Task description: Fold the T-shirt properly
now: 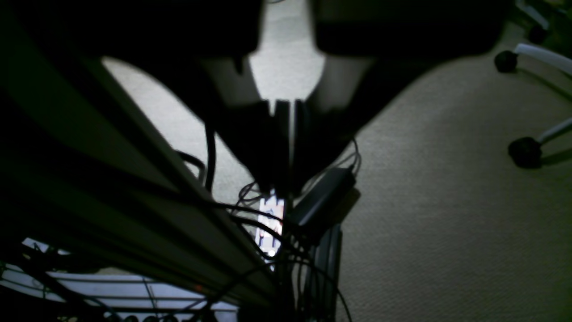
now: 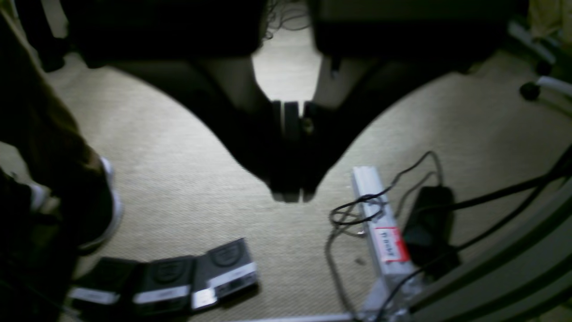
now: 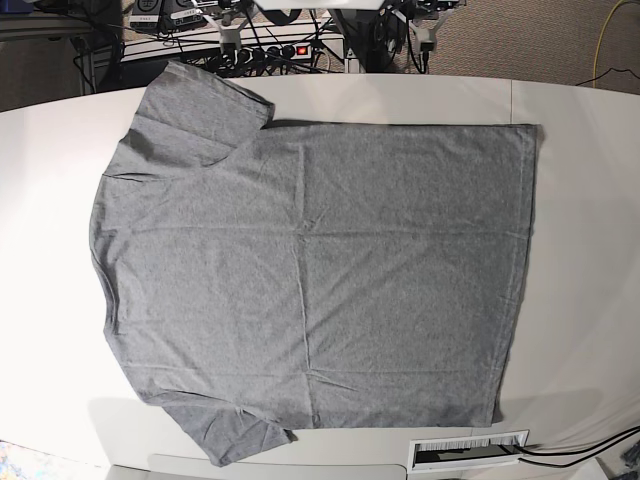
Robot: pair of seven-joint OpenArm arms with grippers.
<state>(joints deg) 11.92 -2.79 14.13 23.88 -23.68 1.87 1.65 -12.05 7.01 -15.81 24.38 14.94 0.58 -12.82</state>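
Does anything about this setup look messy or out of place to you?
Nothing much stands out. The T-shirt lies spread flat on the white table, with only faint creases. The one untidy spot is below the table: both wrist views show a tangle of loose black cables on the carpet.

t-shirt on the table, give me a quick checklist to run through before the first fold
1. T-shirt spread flat on the table: ok, only faint creases.
2. Both sleeves laid out, far sleeve and near sleeve: ok.
3. Bottom hem straight: ok.
4. Nothing lying on the cloth: ok.
5. Left claw empty and shut, hanging over the carpet: ok.
6. Right claw empty and shut, off the table: ok, but only the ends of both arms show in the base view, so reach to the shirt: cannot tell.
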